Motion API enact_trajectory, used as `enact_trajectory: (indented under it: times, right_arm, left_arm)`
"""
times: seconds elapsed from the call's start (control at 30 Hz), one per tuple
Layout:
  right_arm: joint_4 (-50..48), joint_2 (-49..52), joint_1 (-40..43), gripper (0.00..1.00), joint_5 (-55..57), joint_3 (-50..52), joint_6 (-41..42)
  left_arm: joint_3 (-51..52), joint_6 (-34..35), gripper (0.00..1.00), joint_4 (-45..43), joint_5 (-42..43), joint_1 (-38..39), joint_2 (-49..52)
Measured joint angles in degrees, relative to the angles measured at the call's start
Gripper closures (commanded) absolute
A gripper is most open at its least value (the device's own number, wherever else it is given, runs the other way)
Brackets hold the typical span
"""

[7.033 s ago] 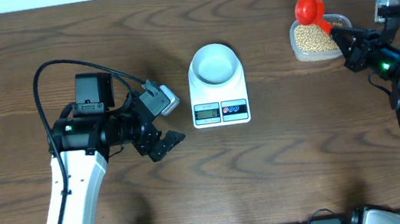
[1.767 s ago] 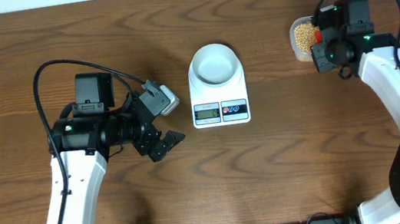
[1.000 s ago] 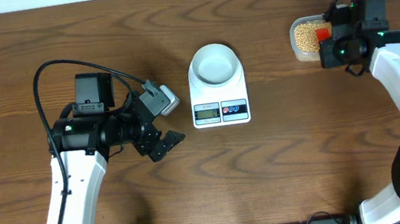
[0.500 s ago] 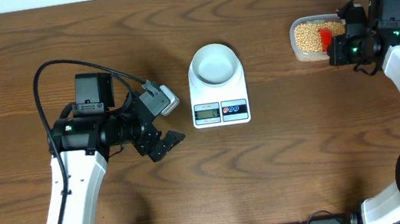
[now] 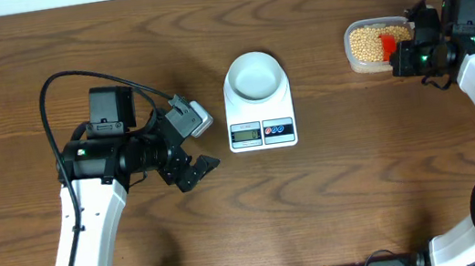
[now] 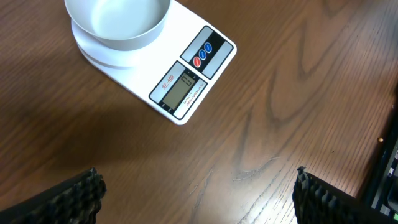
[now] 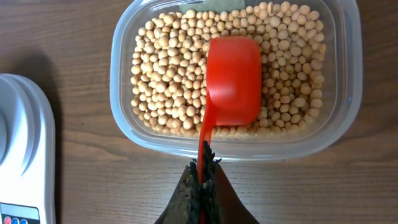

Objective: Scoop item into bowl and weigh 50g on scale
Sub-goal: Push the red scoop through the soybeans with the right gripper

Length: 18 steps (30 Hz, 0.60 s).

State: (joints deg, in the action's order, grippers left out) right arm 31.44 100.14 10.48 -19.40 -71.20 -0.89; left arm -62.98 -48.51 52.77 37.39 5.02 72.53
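Observation:
The beans (image 7: 168, 74) fill a clear plastic tub (image 5: 371, 45) at the far right; the tub also shows in the right wrist view (image 7: 349, 74). My right gripper (image 7: 203, 177) is shut on the handle of a red scoop (image 7: 233, 78), whose cup lies on its side in the beans; the gripper shows beside the tub in the overhead view (image 5: 404, 58). The pale bowl (image 5: 255, 75) stands empty on the white scale (image 5: 261, 122) at the centre, also in the left wrist view (image 6: 118, 22). My left gripper (image 5: 195, 171) is open and empty, left of the scale.
The scale's display and buttons (image 6: 193, 71) face the table's front edge. The scale's corner shows at the left of the right wrist view (image 7: 22, 155). A black cable (image 5: 74, 81) loops over the left arm.
My right gripper has come down with the red scoop, which now lies in the beans in the tub. The left arm has not moved.

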Motion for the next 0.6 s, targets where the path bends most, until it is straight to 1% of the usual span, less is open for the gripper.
enact_trajectory:
  times: [0.6]
  right_arm:
    - [-0.1,0.1,2.0,0.99,-1.3,0.0,8.7]
  left_arm:
    - [0.0,0.0,0.01,0.0,0.0,0.0,0.0]
